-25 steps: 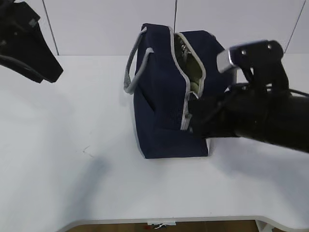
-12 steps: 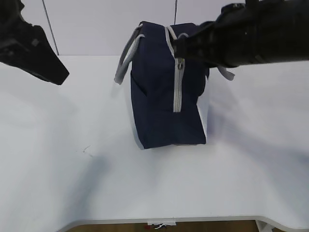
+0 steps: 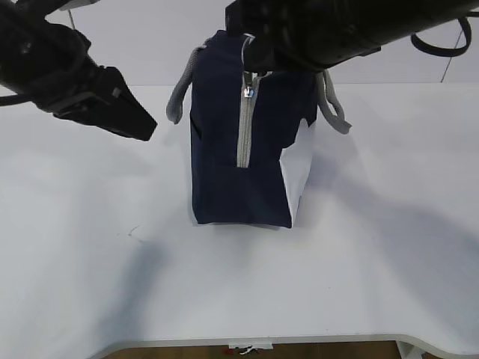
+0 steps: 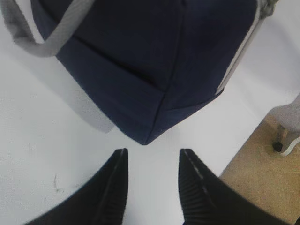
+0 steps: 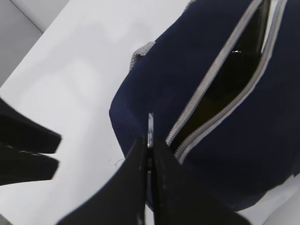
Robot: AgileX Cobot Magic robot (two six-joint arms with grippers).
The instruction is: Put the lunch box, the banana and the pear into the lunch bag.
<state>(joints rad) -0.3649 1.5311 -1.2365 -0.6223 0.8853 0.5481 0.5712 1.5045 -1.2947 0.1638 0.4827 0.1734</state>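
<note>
1. The lunch bag (image 3: pixel 239 161) stood upright near the middle of the white tabletop (image 3: pixel 90 262), its navy end panel and white lower corner facing the exterior camera.
2. A grey zipper strip (image 3: pixel 245 127) ran down that end panel; in the right wrist view the top of the zipper lay parted, showing a dark, glossy interior whose contents could not be made out.
3. The lunch box, banana and pear were not seen on the tabletop in any view.
4. The right gripper (image 5: pixel 149 154) was pinched closed on a thin metal zipper pull (image 5: pixel 150 129) at the bag's top edge, toward 12 o'clock of the bag in the exterior view.
5. The left gripper (image 4: pixel 152 187) hovered at about 9 o'clock of the bag, fingers moderately parted and holding nothing, just short of the bag's left grey handle.
6. Two grey handles (image 3: pixel 179 90) hung at the bag's sides.
</note>
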